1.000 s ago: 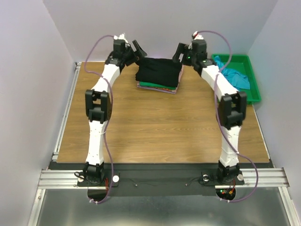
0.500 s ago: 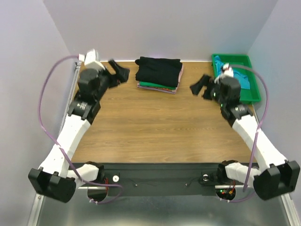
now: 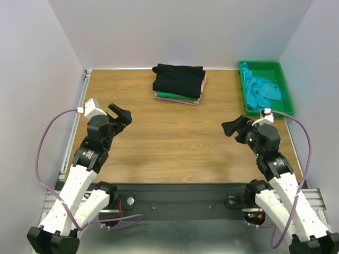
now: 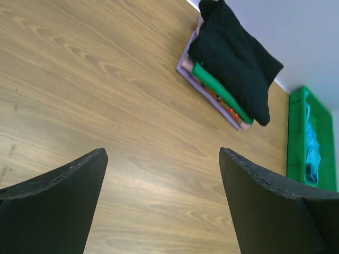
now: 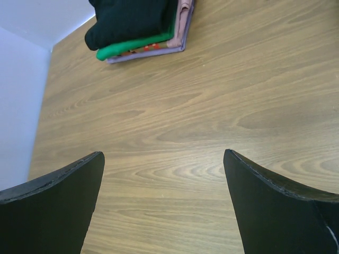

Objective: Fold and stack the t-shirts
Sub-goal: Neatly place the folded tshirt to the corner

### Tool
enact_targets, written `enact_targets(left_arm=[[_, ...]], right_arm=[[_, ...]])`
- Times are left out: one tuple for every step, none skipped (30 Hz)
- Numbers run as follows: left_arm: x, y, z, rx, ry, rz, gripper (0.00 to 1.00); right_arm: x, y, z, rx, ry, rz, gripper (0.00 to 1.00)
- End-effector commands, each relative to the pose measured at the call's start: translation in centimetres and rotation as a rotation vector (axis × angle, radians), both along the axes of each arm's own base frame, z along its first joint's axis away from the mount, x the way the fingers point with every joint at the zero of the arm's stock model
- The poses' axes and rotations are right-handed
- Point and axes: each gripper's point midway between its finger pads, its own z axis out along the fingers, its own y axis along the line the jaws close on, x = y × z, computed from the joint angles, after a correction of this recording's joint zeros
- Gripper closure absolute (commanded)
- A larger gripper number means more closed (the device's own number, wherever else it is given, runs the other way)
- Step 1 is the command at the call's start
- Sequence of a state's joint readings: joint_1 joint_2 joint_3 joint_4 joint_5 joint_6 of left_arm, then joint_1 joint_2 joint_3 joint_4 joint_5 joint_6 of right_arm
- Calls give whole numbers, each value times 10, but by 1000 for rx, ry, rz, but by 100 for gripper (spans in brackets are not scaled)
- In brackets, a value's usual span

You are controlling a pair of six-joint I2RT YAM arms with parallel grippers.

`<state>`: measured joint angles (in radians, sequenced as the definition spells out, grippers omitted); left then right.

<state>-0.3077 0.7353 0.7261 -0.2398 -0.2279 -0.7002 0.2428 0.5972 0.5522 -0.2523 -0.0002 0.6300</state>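
**Table:** wooden table [image 3: 175,137], with arm bases at the near edge.

**Stack, far centre of the table:**
- The stack [image 3: 179,84] holds folded shirts and lies well apart from both grippers.
- The black t-shirt [image 3: 178,78] is on top, the bulkiest layer, and overhangs the ones below.
- The green t-shirt [image 3: 177,97] lies directly under the black one and shows as a thin band along the near edge.
- The pink t-shirt [image 5: 185,9] is seen only as a folded edge at the stack's right side, below the black.
- The lilac t-shirt [image 5: 151,55] is the lowest layer and touches the wood.

**Tray, far right corner:**
- The green plastic tray [image 3: 286,95] sits just beside the right wall.
- The teal t-shirt [image 3: 261,89] lies crumpled and unfolded inside it, towards the left wall of the tray.

**Left gripper:**
- The left gripper [image 3: 121,114] is held above bare wood at the near left, pointing towards the far right.
- In the wrist view its fingers [image 4: 58,196] stand wide apart with nothing between them but table.

**Right gripper:**
- The right gripper [image 3: 233,127] is held above bare wood at the near right, on the near side of the tray, pointing left.
- Its fingers [image 5: 55,196] are likewise spread wide, holding nothing.

**Cabling:** a purple cable [image 3: 47,138] loops from the left wrist down to the base, and a second one runs along the right arm.
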Motion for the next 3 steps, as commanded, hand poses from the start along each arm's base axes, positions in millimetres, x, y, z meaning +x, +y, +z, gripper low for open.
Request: enact_targets(left_arm=[[4, 11, 5, 10, 9, 77, 2], [5, 9, 6, 10, 8, 67, 2], [5, 9, 5, 12, 8, 64, 2]], right_arm=[[6, -2, 8, 14, -41, -22, 0], [5, -2, 7, 16, -39, -21, 0], [5, -2, 9, 18, -41, -22, 0]])
